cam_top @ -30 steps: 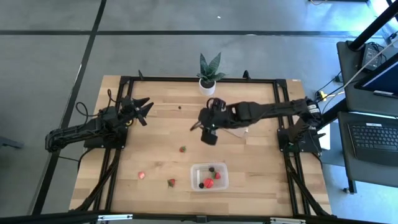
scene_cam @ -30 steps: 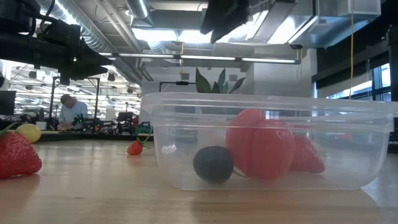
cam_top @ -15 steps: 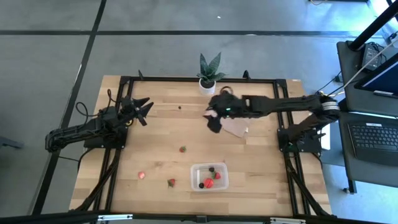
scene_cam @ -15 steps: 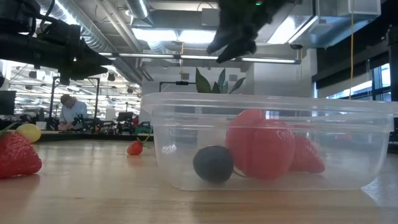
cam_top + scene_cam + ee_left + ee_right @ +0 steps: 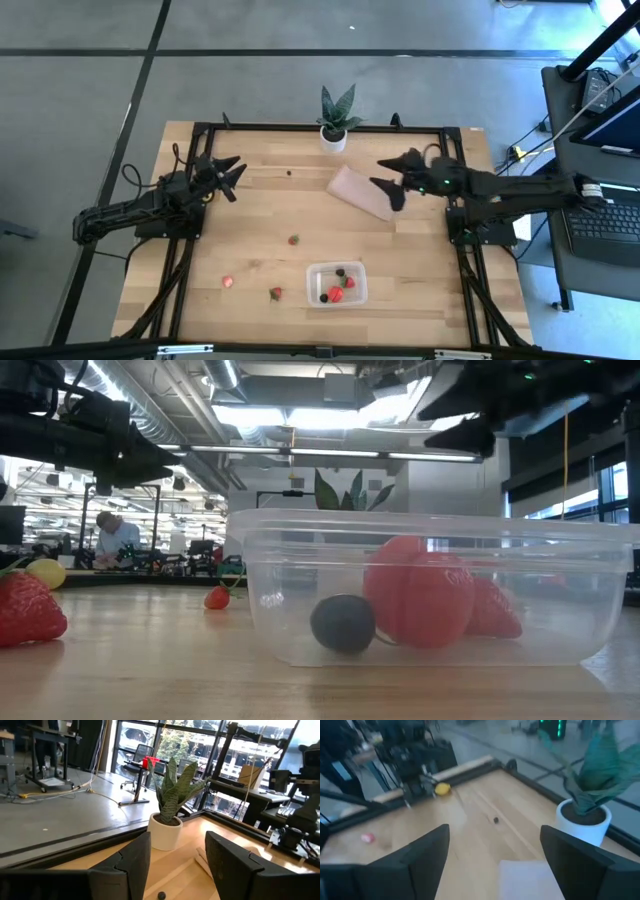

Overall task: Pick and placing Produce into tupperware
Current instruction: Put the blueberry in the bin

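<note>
The right gripper (image 5: 392,178), fingers spread and empty, has swung back from mid-table to the far right. The tupperware (image 5: 337,284) near the front holds several produce pieces; 3 strawberries (image 5: 294,240) remain outside. Left gripper (image 5: 228,175) waits, partly open.

We see open wood across the middle of the worktop (image 5: 260,215), with only one strawberry (image 5: 294,239) lying in it. Along the near edge, the tupperware (image 5: 337,284) stands with two more strawberries (image 5: 275,293) just to its left, and a gap between them wide enough to pass. At the far edge the potted plant (image 5: 334,122) rises tall; the tan sheet (image 5: 362,192) lies flat beside it and a dark berry (image 5: 290,172) sits alone. The right gripper (image 5: 391,184) hangs over the sheet's right end, fingers spread. The left gripper (image 5: 231,177) hovers by the left rail, well apart from everything.
</note>
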